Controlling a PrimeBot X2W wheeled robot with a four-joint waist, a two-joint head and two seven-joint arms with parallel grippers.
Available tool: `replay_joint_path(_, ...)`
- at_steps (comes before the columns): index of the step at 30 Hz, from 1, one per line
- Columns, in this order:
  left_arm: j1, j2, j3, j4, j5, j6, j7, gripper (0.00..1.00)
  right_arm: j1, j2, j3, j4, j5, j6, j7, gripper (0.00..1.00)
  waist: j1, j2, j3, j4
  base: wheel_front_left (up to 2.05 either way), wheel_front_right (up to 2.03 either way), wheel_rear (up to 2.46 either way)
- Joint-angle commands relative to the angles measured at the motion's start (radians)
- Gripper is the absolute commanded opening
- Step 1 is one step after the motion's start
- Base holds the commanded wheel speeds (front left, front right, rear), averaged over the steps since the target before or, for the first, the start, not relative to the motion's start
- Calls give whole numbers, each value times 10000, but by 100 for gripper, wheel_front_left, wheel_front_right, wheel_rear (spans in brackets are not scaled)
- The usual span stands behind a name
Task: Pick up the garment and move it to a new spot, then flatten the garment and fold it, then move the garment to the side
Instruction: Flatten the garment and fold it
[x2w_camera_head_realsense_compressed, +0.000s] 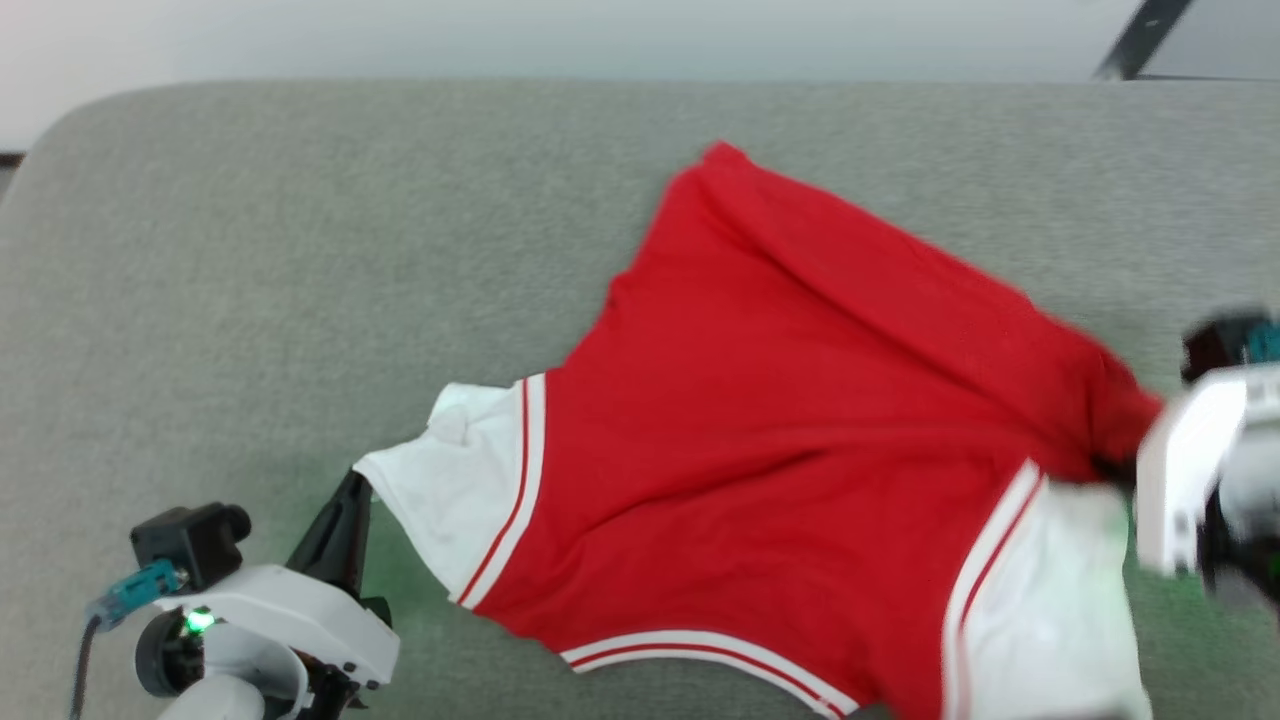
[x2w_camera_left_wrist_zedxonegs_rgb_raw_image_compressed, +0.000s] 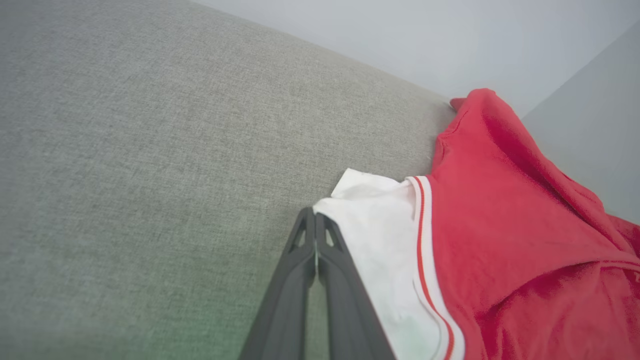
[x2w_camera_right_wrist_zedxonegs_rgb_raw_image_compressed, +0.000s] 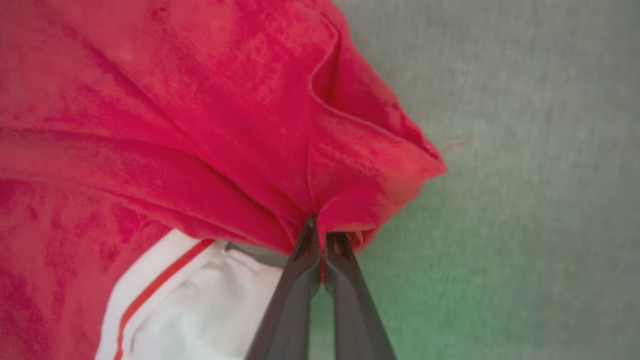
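Reading the layout first, you have the garment (x2w_camera_head_realsense_compressed: 780, 440) spread on the grey upholstered bench (x2w_camera_head_realsense_compressed: 300, 250), plain red side up with no lettering showing; its striped neck trim (x2w_camera_head_realsense_compressed: 700, 655) faces you and one hem corner (x2w_camera_head_realsense_compressed: 722, 155) points away. At the garment's left edge, your left pincer (x2w_camera_left_wrist_zedxonegs_rgb_raw_image_compressed: 315, 217) is clenched, tips touching the corner of the white left sleeve (x2w_camera_head_realsense_compressed: 460, 490); whether cloth is nipped between them you cannot tell. At the garment's right edge, your right pincer (x2w_camera_right_wrist_zedxonegs_rgb_raw_image_compressed: 317, 227) is clenched on a gathered bunch of red cloth just beyond the right sleeve (x2w_camera_head_realsense_compressed: 1040, 600); creases fan out from that pinch. So the garment lies between your two pincers, its sleeve-to-sleeve line running across from one to the other; flattening probably depends on drawing them apart along that line, and the right side looks more rumpled.
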Motion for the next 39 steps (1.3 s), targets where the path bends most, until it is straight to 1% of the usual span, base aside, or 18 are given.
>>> replay_joint_path(1,134,63,51,-81,-35,55,-15,0,1154,76,-178,-224,-159,-33,446,0,0,0,-319,-380,0,0,0)
replay_joint_path(5,224,188,148,-324,-88,169,9,0,2703,840,-1258,-2135,-591,-26,1111,0,0,0,-256,-517,0,0,0)
replay_joint_path(8,125,200,133,-459,-73,204,58,0,3259,1336,-1837,-3086,-1123,-26,1467,0,0,0,-173,-515,0,0,0)
replay_joint_path(9,70,188,120,-483,-59,211,88,0,3367,1520,-2001,-3253,-1236,-26,1559,0,0,0,-145,-500,0,0,0)
replay_joint_path(11,-31,150,76,-522,-21,212,150,0,3493,1633,-2197,-3417,-1644,-28,1700,0,0,0,-96,-456,0,0,0)
replay_joint_path(14,-112,90,16,-508,5,185,163,0,3450,1831,-2409,-3034,-1993,-28,1996,0,0,0,-74,-393,0,0,0)
replay_joint_path(15,-151,59,-2,-488,-1,164,175,0,3443,1806,-2408,-2817,-2131,-37,2080,3,0,0,-78,-365,0,0,0)
replay_joint_path(16,-181,37,-28,-461,9,148,189,0,3443,1814,-2510,-2544,-2297,-40,2151,43,0,0,-96,-342,0,0,0)
replay_joint_path(17,-205,9,-50,-437,14,135,206,0,3388,1817,-2581,-2322,-2467,-53,2173,100,0,0,-120,-320,0,0,0)
replay_joint_path(20,-173,-48,-126,-349,8,121,234,0,3155,1837,-2635,-1992,-2659,-57,2327,100,0,0,-263,-255,0,0,0)
replay_joint_path(22,-86,-54,-133,-325,-15,129,214,0,3009,1815,-2484,-2262,-2558,-36,2641,100,0,0,-379,-249,0,0,0)
replay_joint_path(24,13,-38,-119,-329,-55,170,184,0,2931,1746,-2589,-2810,-2308,-27,2989,100,0,0,-498,-270,0,0,0)
replay_joint_path(28,239,44,-67,-390,-113,225,151,0,2919,1464,-2927,-4323,-1874,-25,3673,100,0,0,-706,-356,0,0,0)
replay_joint_path(31,386,115,-14,-478,-138,294,120,0,2897,1419,-3424,-5407,-1599,-25,3867,100,0,0,-820,-404,0,0,0)
replay_joint_path(33,429,142,16,-548,-156,318,106,0,2659,1454,-3567,-6174,-1362,-25,3546,100,0,0,-863,-420,0,0,0)
replay_joint_path(34,453,151,26,-580,-174,315,104,0,2493,1543,-3734,-6442,-1303,-25,3198,100,0,0,-872,-424,0,0,0)
replay_joint_path(37,488,161,12,-656,-164,359,126,0,1995,1829,-3754,-6975,-1214,-25,1448,100,0,0,-887,-404,0,0,0)
replay_joint_path(39,465,146,-18,-708,-139,357,141,0,1753,1694,-3231,-7103,-1205,-25,-29,100,0,0,-878,-359,0,0,0)
